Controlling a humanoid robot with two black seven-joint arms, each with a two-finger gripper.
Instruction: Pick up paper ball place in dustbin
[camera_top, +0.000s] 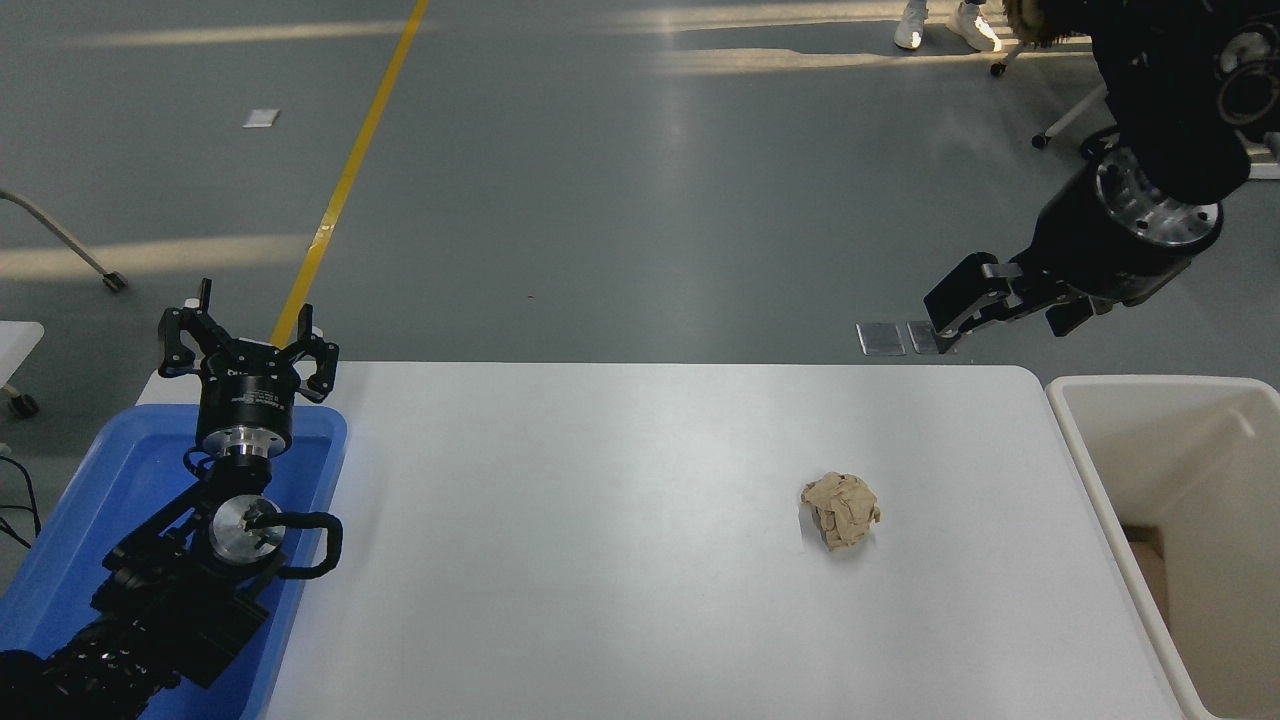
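We see the paper ball (841, 510) lying free on the white counter (600, 560), near the dustbin (1100, 470) at its right edge. Our right gripper (975, 305) hangs high above; its jaws are apart. Our left gripper (245, 350), jaws apart, sits over the blue tray (80, 500).
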